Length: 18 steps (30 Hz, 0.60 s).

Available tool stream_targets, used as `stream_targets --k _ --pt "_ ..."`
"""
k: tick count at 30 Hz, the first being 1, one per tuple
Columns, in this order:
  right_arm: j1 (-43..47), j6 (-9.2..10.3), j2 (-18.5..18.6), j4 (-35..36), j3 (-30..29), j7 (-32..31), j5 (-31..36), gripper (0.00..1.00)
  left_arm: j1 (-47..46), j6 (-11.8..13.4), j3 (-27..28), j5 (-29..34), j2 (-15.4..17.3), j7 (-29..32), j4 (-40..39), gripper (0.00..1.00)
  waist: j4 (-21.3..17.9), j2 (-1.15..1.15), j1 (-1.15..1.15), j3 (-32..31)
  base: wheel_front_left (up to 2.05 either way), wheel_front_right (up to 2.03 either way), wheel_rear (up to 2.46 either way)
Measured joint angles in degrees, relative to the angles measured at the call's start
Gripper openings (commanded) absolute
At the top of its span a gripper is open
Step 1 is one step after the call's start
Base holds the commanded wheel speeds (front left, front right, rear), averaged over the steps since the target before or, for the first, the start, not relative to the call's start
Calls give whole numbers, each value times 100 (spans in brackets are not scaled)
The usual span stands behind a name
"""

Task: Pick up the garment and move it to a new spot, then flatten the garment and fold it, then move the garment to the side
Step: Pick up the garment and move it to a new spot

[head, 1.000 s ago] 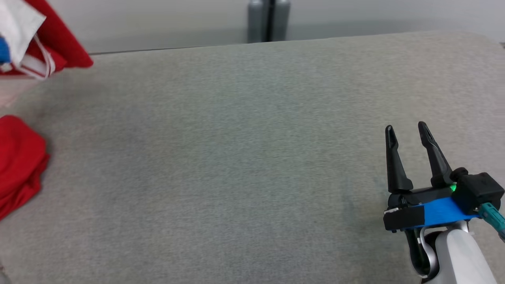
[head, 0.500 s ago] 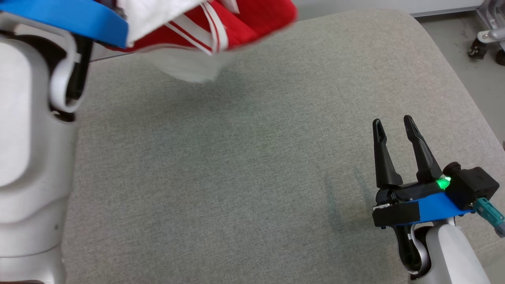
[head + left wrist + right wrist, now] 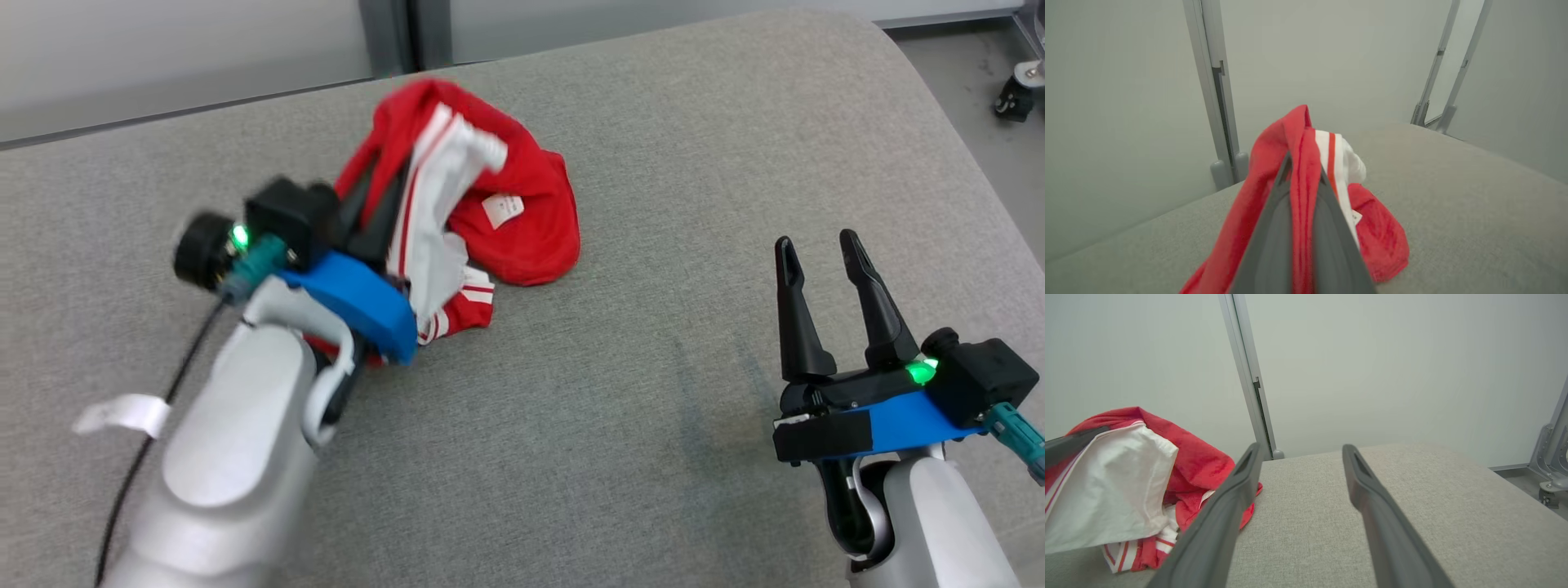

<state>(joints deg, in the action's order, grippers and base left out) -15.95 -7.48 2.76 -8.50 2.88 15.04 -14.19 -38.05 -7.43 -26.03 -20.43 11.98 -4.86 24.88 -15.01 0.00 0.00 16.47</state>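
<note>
Two grippers on my head view. Left gripper (image 3: 382, 194) clamped shut on red-and-white garment (image 3: 526, 224), fingertips buried in folds. Garment bunched, lower part resting on grey cushion (image 3: 620, 408) toward far edge; I can't make out its shape. Right gripper (image 3: 816, 245) spread wide, empty, well apart.

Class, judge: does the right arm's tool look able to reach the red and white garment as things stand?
Probably yes: the right tool is open, and bare grey surface lies between it and the garment, which the left tool holds shut.
</note>
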Motion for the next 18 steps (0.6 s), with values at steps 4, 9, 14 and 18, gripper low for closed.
stream_targets --k 4,9,14,18 --pt "11 -1 -1 -56 3 0 73 100 405 0 -314 -124 -225 -92 450 0 122 0 0 -95 0 0 0" --pt "79 -1 -1 -96 15 0 135 100 487 5 -452 -169 -426 -469 621 100 322 0 0 -293 0 0 0" --pt "148 0 0 -151 -4 0 187 100 362 227 -159 -194 -474 -899 227 100 565 0 0 -519 0 0 0" --pt "250 -1 -1 -201 -32 1 221 100 481 407 183 -200 -323 -996 -87 100 779 0 0 -698 0 0 0"
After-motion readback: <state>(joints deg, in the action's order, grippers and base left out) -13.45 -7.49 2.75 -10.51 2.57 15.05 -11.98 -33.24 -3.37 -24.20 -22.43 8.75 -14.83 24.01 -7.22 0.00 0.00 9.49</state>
